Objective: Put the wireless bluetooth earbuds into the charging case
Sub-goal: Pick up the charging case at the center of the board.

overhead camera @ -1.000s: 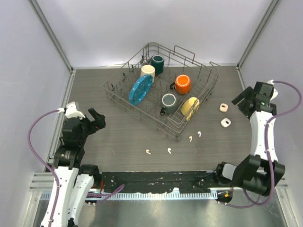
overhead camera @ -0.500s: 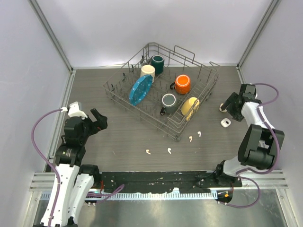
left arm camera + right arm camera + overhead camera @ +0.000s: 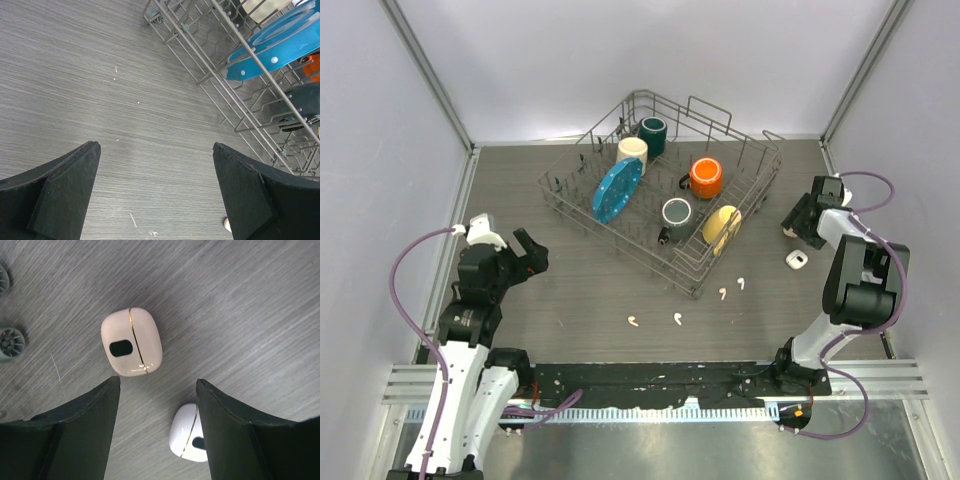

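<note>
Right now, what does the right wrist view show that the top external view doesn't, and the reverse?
Only the right wrist view shows the gold seam and dark oval mark on the beige case, which lies just ahead of the open right gripper. Only the top external view shows the four earbuds lying loose on the near side of the dish rack, and the left gripper. Both show the beige case and the white case.

Earbuds (image 3: 677, 319) before rack (image 3: 750, 165), cases (image 3: 797, 260) right of rack

no readable text, label, brand, number or sign shows on anything in any of the three views.
</note>
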Robot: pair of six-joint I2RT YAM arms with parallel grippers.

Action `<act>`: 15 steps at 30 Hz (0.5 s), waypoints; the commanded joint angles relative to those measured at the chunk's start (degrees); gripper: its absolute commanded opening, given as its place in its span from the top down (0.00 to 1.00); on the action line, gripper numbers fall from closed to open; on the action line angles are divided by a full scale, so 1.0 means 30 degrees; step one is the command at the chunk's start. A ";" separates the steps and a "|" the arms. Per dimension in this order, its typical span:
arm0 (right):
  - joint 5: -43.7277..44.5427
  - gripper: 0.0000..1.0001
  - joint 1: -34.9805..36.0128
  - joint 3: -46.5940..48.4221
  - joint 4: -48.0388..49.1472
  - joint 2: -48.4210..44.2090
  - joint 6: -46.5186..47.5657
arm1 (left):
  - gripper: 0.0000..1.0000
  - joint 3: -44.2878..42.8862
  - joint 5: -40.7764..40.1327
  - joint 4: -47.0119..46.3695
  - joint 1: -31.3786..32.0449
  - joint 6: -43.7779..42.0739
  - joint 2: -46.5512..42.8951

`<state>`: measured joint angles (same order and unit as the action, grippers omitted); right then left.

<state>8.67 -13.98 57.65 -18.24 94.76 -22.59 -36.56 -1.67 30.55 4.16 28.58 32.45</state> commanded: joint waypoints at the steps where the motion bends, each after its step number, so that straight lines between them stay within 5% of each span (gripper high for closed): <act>1: -0.0045 0.32 0.0176 0.1376 0.1628 0.1074 0.0322 | 0.00 -0.0148 0.0352 -0.0543 0.0048 0.0142 0.0141; 15: 0.1619 0.31 0.1231 0.2464 0.1217 0.2924 0.1378 | 0.00 -0.0266 -0.0028 -0.1304 0.0047 -0.0180 0.0784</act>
<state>9.61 -11.35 63.33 -15.25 103.13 -19.55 -36.56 -1.67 30.00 4.16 28.51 33.89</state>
